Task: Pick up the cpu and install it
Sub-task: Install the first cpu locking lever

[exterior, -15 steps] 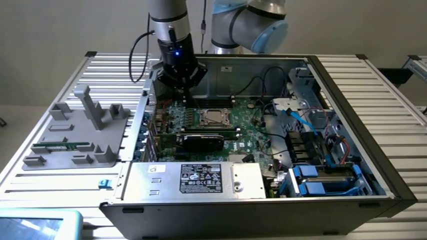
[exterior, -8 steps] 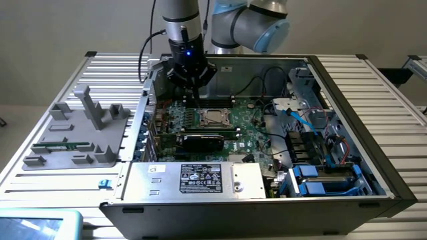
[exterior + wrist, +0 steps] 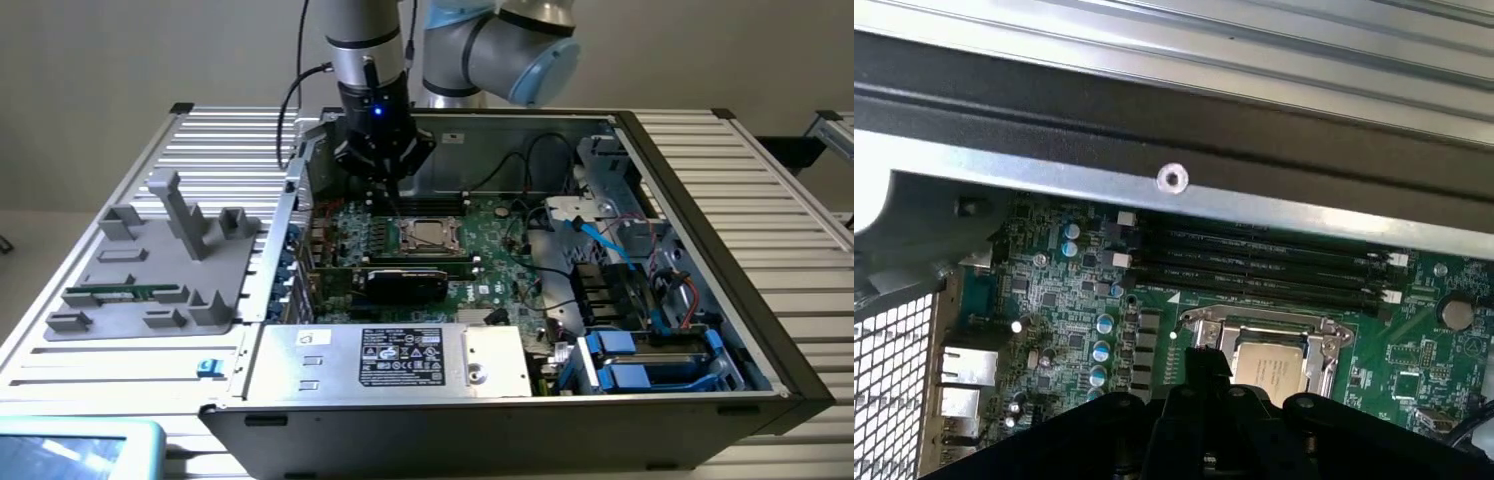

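The cpu (image 3: 430,235) lies flat inside the metal-framed socket (image 3: 430,222) on the green motherboard of the open computer case; its silver top shows. In the wrist view the cpu (image 3: 1274,366) sits in the socket frame (image 3: 1324,340), just beside my dark gripper (image 3: 1206,368). In the exterior view my gripper (image 3: 384,182) hangs over the motherboard a little behind the socket and toward the exterior view's left. It is shut, and I see nothing held in it.
Black memory slots (image 3: 1254,262) run along the socket. A graphics card (image 3: 407,282) and the power supply (image 3: 387,360) lie in front of it. The case wall (image 3: 296,215) is close by. A grey fixture (image 3: 200,235) holds a green memory stick (image 3: 127,293).
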